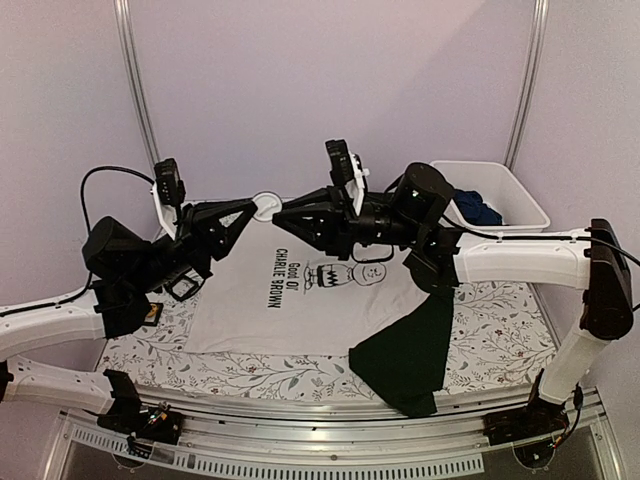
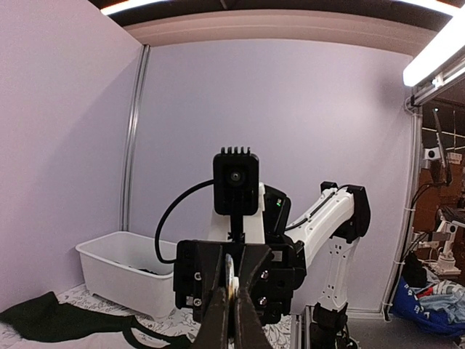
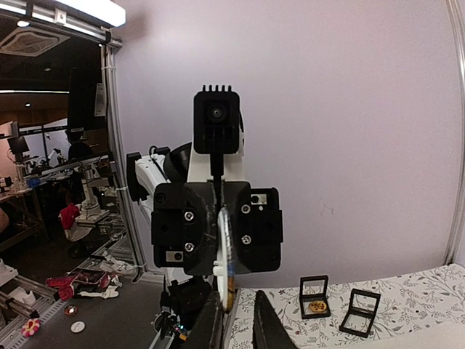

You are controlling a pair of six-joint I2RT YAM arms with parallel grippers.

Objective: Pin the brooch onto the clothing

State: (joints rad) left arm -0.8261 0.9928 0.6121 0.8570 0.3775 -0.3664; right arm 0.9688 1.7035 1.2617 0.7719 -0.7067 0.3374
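The white T-shirt [image 1: 250,300] with dark sleeves and the "Good Ol' Charlie Brown" print lies flat on the table; one dark sleeve [image 1: 405,355] spreads to the front right. Both grippers meet in the air above the shirt. My left gripper [image 1: 250,211] [image 2: 232,313] is shut on the round white brooch [image 1: 266,204], which shows edge-on in the left wrist view [image 2: 231,280]. My right gripper [image 1: 281,213] [image 3: 238,323] faces it with its jaws apart. The brooch [image 3: 226,254] stands against its left finger [image 3: 211,320].
A white bin [image 1: 520,200] at the back right holds a dark blue garment [image 1: 478,208]. Two small black display boxes [image 3: 314,297] [image 3: 361,313] stand on the floral tablecloth [image 1: 500,320] at the left, one with a round yellow piece inside.
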